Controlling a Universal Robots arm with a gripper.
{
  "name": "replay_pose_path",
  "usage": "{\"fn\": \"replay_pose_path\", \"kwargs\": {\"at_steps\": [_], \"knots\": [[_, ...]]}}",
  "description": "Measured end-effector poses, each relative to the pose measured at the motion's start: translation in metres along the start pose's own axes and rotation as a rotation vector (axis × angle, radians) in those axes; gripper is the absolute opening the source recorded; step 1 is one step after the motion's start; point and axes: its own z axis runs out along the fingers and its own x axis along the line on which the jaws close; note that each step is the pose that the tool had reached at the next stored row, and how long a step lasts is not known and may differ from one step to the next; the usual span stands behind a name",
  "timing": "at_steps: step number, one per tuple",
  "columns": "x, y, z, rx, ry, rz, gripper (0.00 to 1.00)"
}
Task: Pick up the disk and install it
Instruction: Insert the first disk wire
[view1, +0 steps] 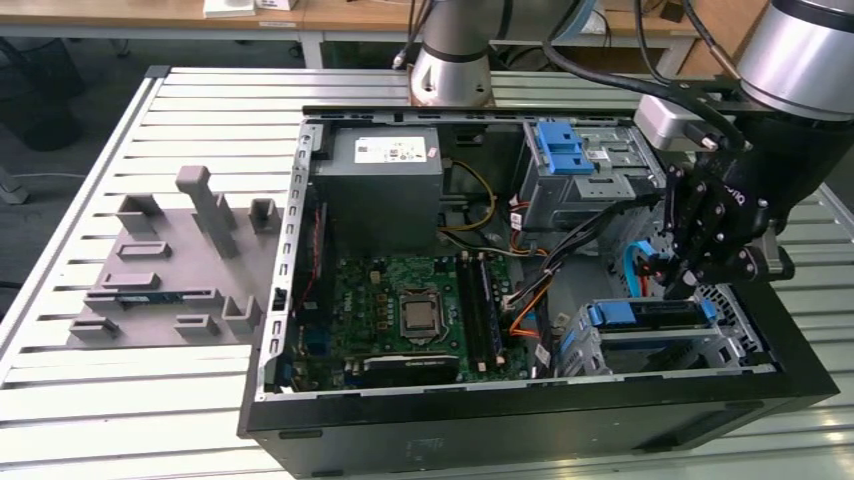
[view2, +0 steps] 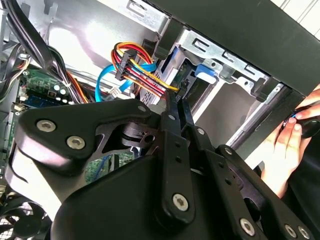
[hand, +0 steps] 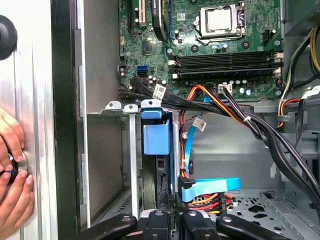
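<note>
One disk (hand: 153, 150) sits nearly seated in the case's corner bay (hand: 131, 165); the gripper (hand: 170, 210) pinches its edge, fingers almost closed.

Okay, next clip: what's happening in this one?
A robot arm has its gripper lowered inside an open computer case, at the drive cage in the corner on the exterior view's right. The disk, with its blue carrier, sits upright in that cage's slot. A person's hands hold a small dark device beside the case, seen in both wrist views.
</note>
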Motion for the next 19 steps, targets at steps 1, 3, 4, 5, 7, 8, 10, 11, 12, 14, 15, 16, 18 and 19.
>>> {"fn": "replay_pose_path", "kwargs": {"at_steps": [1,3,4,5,7,8,10,11,12,14,15,16,18,19], "knots": [[0.0,0.0,0.0001,0.0,0.0001,0.0,0.16],[0.0008,0.0,0.0005,0.0,0.0001,0.0,0.16],[0.0011,-0.0001,0.0009,0.0,0.0,0.0,0.16],[0.0012,-0.0001,0.0011,0.0,-0.0001,0.0,0.16],[0.0012,-0.0001,0.0011,0.0,0.0003,0.0,0.16],[0.0013,-0.0001,0.0013,0.0,0.0002,0.0,0.16],[0.0021,-0.0001,0.0019,0.0,-0.0001,0.0,0.16],[0.0023,-0.0001,0.0021,0.0,-0.0001,0.0,0.16],[0.0023,-0.0001,0.0021,0.0,0.0,0.0,0.16],[0.0024,-0.0001,0.0024,0.0,0.0,0.0,0.16],[0.003,-0.0001,0.0028,0.0,0.0,0.0,0.16],[0.0037,-0.0002,0.0032,-0.0001,0.0,0.001,0.16],[0.0038,-0.0002,0.0036,-0.0002,0.0001,0.001,0.16],[0.0038,-0.0002,0.0037,-0.0002,0.0002,0.001,0.16]]}}
